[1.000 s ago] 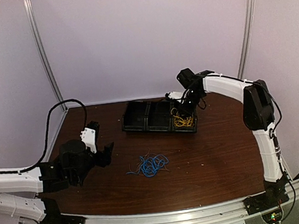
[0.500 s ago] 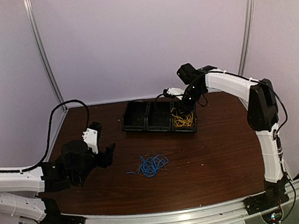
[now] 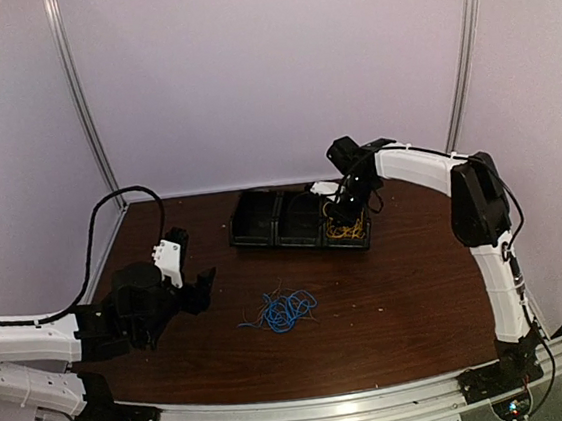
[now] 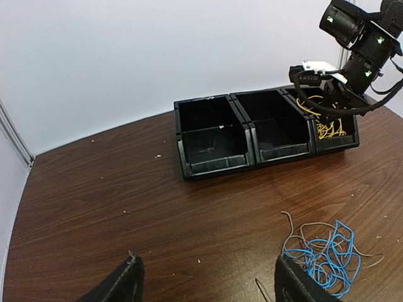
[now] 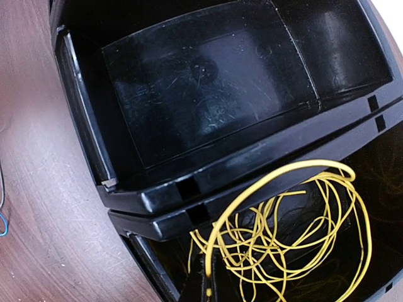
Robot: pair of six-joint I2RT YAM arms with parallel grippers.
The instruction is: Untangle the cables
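A tangle of blue and grey cables (image 3: 283, 310) lies on the brown table; in the left wrist view it (image 4: 327, 251) is at the lower right. Yellow cables (image 3: 344, 227) lie in the right bin of the black tray (image 3: 264, 240). My right gripper (image 3: 343, 202) hangs over that bin, shut on a yellow cable (image 5: 277, 182) that loops up from the pile (image 5: 296, 251); the fingertips (image 5: 203, 286) pinch it at the bottom edge. My left gripper (image 4: 211, 280) is open and empty, well above the table left of the blue tangle.
The black tray has three bins (image 4: 252, 135); the left and middle ones hold no cables. Small crumbs dot the table. White walls and metal posts (image 3: 83, 100) close the back.
My right gripper has shifted slightly left and lower over the right bin, and has just shut on the yellow cable. The left arm and the blue tangle have hardly moved.
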